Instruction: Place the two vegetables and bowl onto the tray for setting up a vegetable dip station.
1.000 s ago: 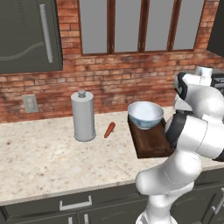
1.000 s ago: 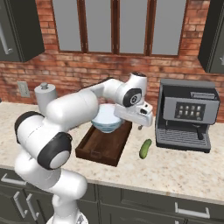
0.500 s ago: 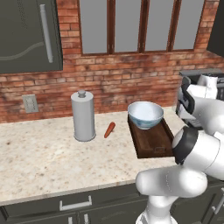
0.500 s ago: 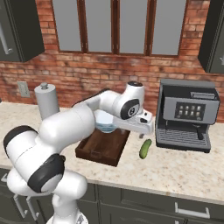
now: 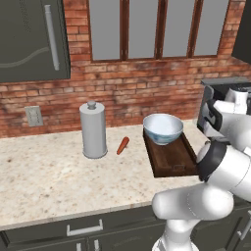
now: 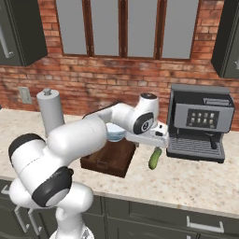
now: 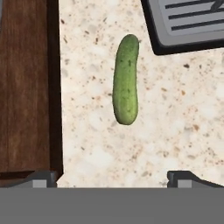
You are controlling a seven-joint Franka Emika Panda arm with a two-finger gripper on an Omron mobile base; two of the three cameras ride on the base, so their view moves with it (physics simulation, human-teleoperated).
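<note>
Here the cucumber point(image 7: 126, 81) lies flat on the speckled tabletop point(image 7: 175, 127), between the tray point(image 7: 26, 87) and the base of the coffee machine point(image 7: 188, 24), touching neither. In the hand view its long axis runs almost straight up the frame, parallel to the tray's long edge, with the far end close to the machine's corner. From the right base view the same cucumber point(image 6: 155, 158) points away from the tabletop's front edge, just to the left of the machine's base.

There is one cucumber, one carrot, one bowl and one tray. The carrot point(image 5: 122, 145) rests on the tabletop between the grey canister point(image 5: 93, 130) and the tray point(image 5: 169, 158), apart from both, its long axis slanting with the thin end nearer the front. The single bowl point(image 5: 163, 128) sits upright on the far end of the tray, white inside and pale blue outside; the near part of the tray is bare wood.

The claw point(image 7: 111, 177) hangs above the cucumber with its two tips spread wide, one over the tray's edge and the other over bare tabletop, holding nothing and touching nothing. In the right base view the claw point(image 6: 158, 141) sits just above the cucumber, at the end of the arm reaching across the tray point(image 6: 109, 158).
</note>
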